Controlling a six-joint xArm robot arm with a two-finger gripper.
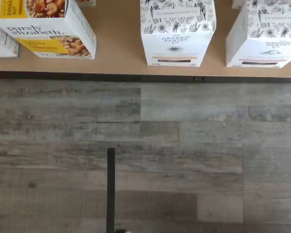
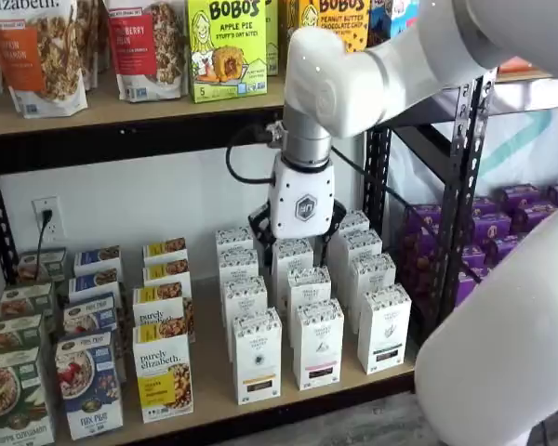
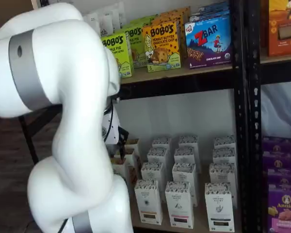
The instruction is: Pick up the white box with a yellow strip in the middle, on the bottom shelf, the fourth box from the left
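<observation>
The tool [image 2: 299, 232] hangs nose-down from the white arm [image 2: 353, 79] in front of the shelves. Its black fingers [image 2: 259, 221] show on either side of the white body, spread wide, and nothing is between them. In the other shelf view the arm's bulk hides part of it, but some of its white body and a black finger show.

The white box [image 2: 258, 358] stands upright at the front edge of the bottom shelf [image 2: 211, 383], at the head of the leftmost file of white cartons. Its yellow strip shows low on its face. The purely elizabeth box [image 2: 162, 373] is just beside it on one side. On the other is a like carton [image 2: 318, 344] with a darker strip, set apart by a narrow gap. A further carton [image 2: 384, 329] with a black strip stands beyond that. More white cartons stand in rows behind them, towards the back wall. In a shelf view the tool sits higher in frame than the white box, over the rear rows, touching none of them.

From the side, the white box [image 3: 148, 201] is again the front carton nearest the arm.

The wrist view looks down past the shelf's front rail [image 1: 136, 76] onto grey plank floor [image 1: 194, 145]. The white box [image 1: 177, 31] stands close behind the rail, its speckled top towards the camera. The purely elizabeth box [image 1: 48, 29] is on one side and another white carton [image 1: 264, 34] on the other, with bare board [image 1: 119, 43] between them.

Boxes of bars [image 2: 226, 46] and bags of granola [image 2: 42, 51] fill the shelf above.
</observation>
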